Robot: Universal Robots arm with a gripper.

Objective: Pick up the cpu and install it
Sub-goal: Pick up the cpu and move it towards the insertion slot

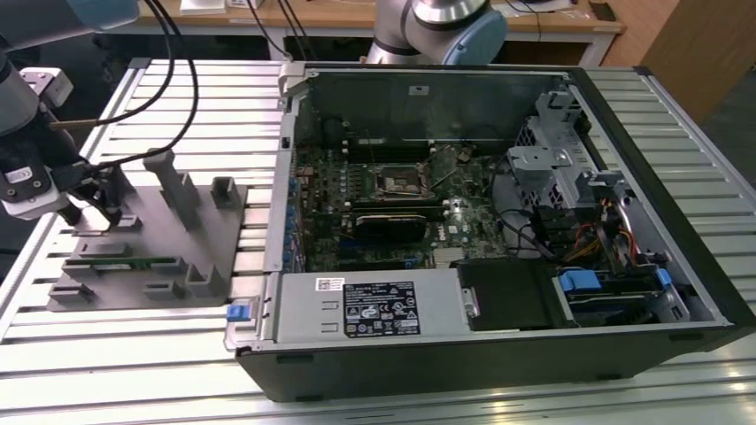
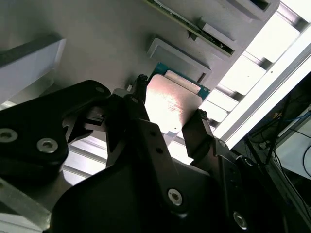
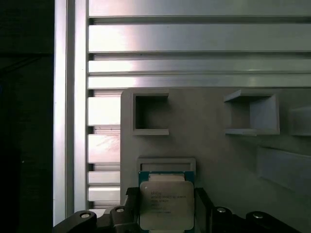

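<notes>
Black two-fingered claw [image 2: 170,99] is shown clenched on opposite edges of the flat square cpu [image 3: 166,204] with its shiny silver-grey metal top. The cpu is kept low at its shallow pocket on the grey plastic holder plate [image 1: 142,257]; whether it is lifted clear cannot be told. The pick-up step is judged to be in hand. The black square-framed socket [image 1: 399,180] in the open computer case [image 1: 473,372] is found well apart from the plate, toward the exterior view's right, on the same slatted aluminium tabletop [image 1: 177,372]. A level, untilted lift is called for.

Slatted metal table [image 1: 212,97] with grey fixture [image 1: 142,243], computer case [image 1: 473,363]
</notes>
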